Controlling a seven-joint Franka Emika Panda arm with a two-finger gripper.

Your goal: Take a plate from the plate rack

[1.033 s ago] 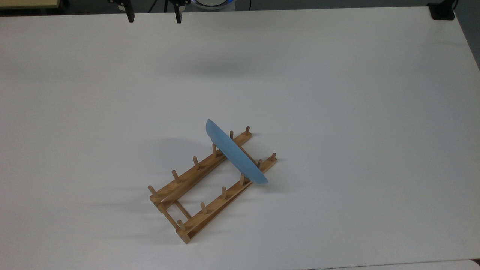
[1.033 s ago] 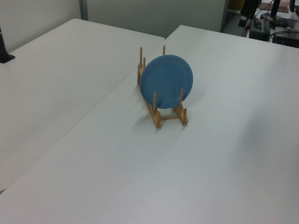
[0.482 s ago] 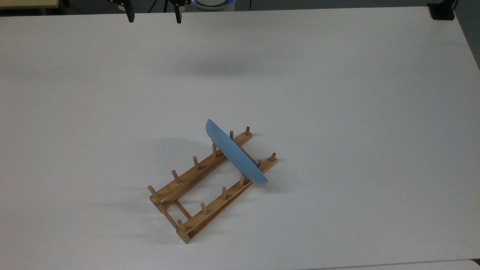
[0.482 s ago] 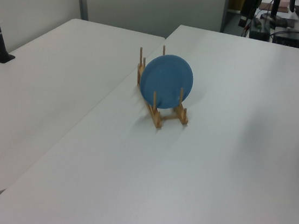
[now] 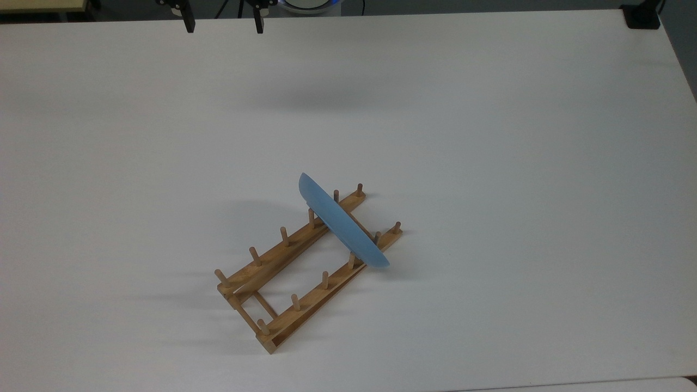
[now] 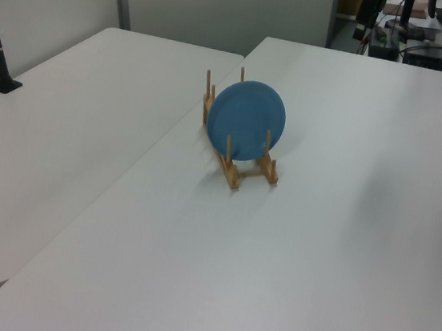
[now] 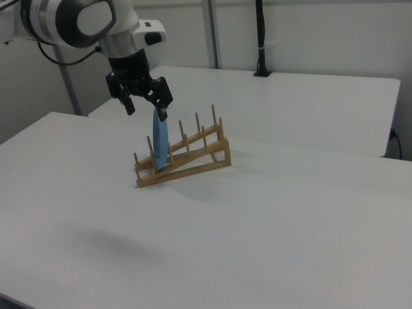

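Standing on its edge, the light-blue plate (image 5: 343,224) sits in the wooden plate rack (image 5: 283,272) on the white worktop (image 5: 490,136). In the top view the plate crosses both long rails, slotted between the pegs close to the rack's upper right end. The other peg slots hold nothing. The rack lies at a slant in the top view, from lower left up to upper right.

In the left view the plate (image 6: 247,120) shows its round face, and the rack (image 6: 240,172) pokes out under it. Two pegs stand up in front of the plate there.

In the right view the plate (image 7: 159,145) looks thin, because it is seen from the side. It sits near the low end of the rack (image 7: 190,164), on the right view's left. The rack's far end is raised.

The claw (image 7: 145,104) hangs in the air, apart from the plate. It is black, with its two fingers spread wide and pointing down, and it grips nothing. In the top view the claw (image 5: 223,22) is at the top edge, well apart from the rack. A white and grey robot arm (image 7: 77,22) carries it.
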